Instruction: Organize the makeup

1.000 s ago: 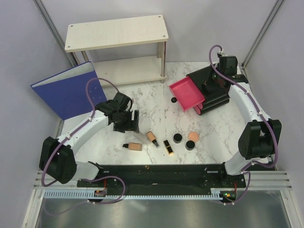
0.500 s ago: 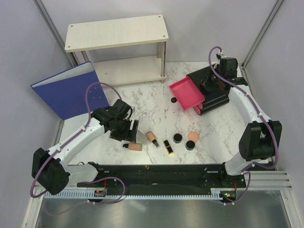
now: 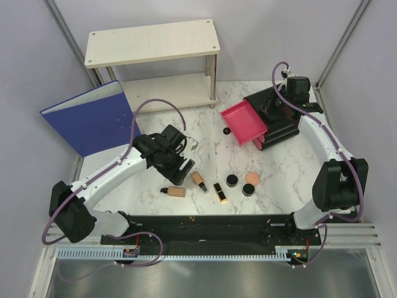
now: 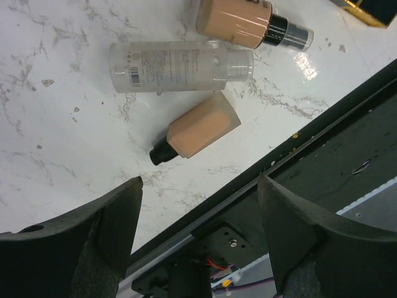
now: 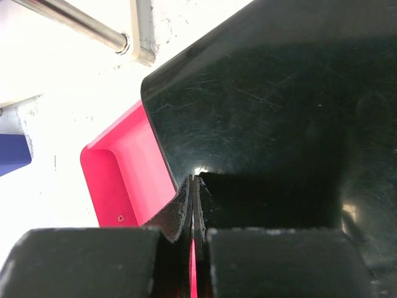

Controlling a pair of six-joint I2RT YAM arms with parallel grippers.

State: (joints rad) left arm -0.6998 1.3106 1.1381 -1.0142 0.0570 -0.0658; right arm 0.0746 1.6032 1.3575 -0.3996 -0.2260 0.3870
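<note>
Left tool [image 4: 198, 211] gapes empty over a tube [image 4: 201, 129] (right tool [image 5: 193, 192] pinched shut, empty); a skewed close could roll it into the bottle [image 4: 180, 65].

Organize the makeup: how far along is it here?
Done: the pink drawer of the black organizer stands pulled out, nothing visible inside. In hand: nothing; the left gripper hangs open above the peach tubes, and the right gripper is shut over the organizer. Left: everything. Tubes, lipstick, jars and puff all lie on the table.
</note>
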